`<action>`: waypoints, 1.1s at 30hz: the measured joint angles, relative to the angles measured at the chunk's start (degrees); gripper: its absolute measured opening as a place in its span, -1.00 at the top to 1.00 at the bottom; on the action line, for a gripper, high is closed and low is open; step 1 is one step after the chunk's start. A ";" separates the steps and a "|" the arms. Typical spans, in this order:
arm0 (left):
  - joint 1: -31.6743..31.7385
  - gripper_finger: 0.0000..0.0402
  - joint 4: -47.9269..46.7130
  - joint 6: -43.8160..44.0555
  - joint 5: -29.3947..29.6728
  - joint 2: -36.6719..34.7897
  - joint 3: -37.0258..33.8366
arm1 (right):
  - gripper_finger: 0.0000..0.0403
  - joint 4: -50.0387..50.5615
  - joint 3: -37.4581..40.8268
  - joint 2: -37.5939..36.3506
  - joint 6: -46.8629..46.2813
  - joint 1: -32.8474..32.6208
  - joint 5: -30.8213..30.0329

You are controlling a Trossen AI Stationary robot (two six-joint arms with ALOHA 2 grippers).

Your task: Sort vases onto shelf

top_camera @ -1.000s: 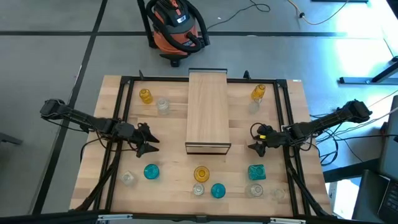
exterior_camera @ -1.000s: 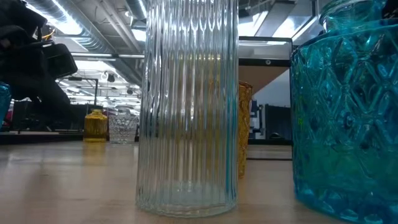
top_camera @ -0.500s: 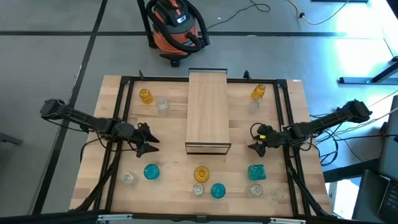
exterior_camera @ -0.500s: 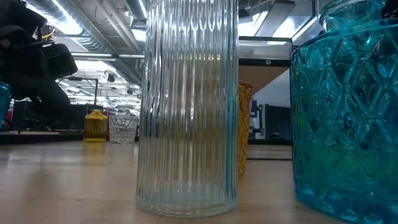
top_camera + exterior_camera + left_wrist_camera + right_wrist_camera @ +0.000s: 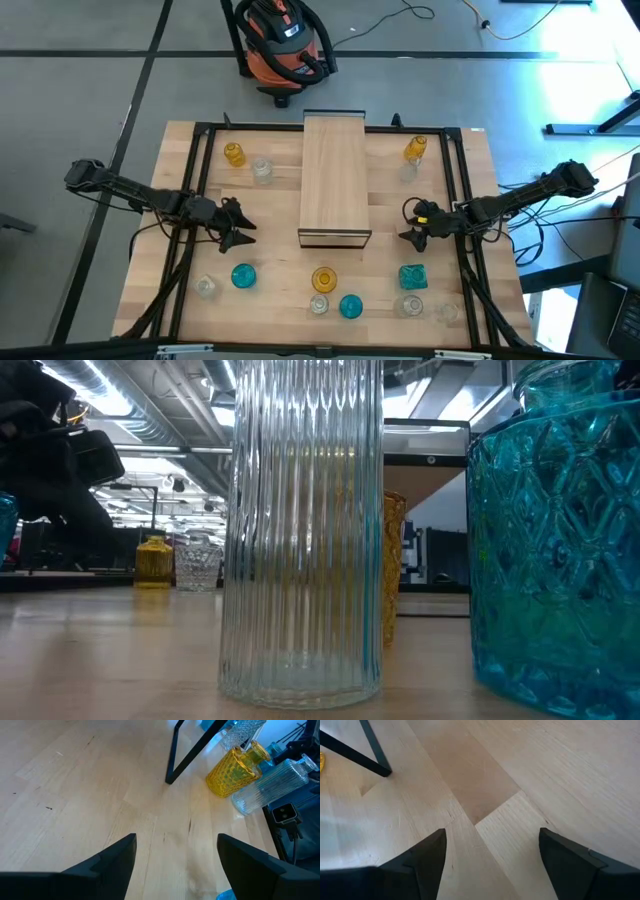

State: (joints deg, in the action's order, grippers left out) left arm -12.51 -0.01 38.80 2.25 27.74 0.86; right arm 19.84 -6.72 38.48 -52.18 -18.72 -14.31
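Note:
The light-wood shelf [image 5: 335,178] lies along the table's middle, its dark front edge toward the near side. Vases stand upright on the table: amber [image 5: 233,154] and clear [image 5: 262,171] far left, amber [image 5: 415,148] far right, and a near row with a teal [image 5: 243,275], an amber [image 5: 323,279], a teal [image 5: 350,306], a square teal [image 5: 412,276] and several clear ones. My left gripper [image 5: 237,225] hovers open left of the shelf; its wrist view shows open fingers [image 5: 175,857] over bare wood. My right gripper [image 5: 412,224] is open right of the shelf, fingers [image 5: 492,852] apart.
A black frame [image 5: 200,160] runs around the tabletop. The low view is filled by a ribbed clear vase [image 5: 300,530] and a teal vase [image 5: 555,540]. An orange shop vacuum [image 5: 282,40] stands on the floor beyond the far edge. Bare wood lies between each gripper and the shelf.

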 joint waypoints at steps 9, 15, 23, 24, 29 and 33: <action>0.00 -0.35 0.01 -0.01 -0.01 0.00 0.00 | -0.39 0.09 -0.02 0.00 0.02 -0.02 0.00; 0.00 -0.35 0.01 0.01 -0.01 0.00 0.00 | -0.39 0.09 -0.01 0.00 0.02 -0.02 0.00; 0.02 -0.35 0.48 -1.60 4.87 0.01 0.00 | -0.39 0.06 -0.01 0.02 -0.02 -0.02 -1.69; 0.02 -0.35 0.51 -1.59 5.07 0.01 0.00 | -0.39 0.06 0.00 0.02 -0.02 -0.02 -1.72; 0.01 -0.35 4.24 7.27 6.04 0.01 0.00 | -0.39 -0.12 0.00 0.04 1.49 -0.01 -4.54; 0.02 -0.35 9.63 20.58 6.27 0.01 0.00 | -0.39 -3.88 0.02 0.02 -6.72 0.00 -5.11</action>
State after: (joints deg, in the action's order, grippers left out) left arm -12.49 9.62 59.38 8.52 27.75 0.86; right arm 15.96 -6.70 38.50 -58.90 -18.72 -19.41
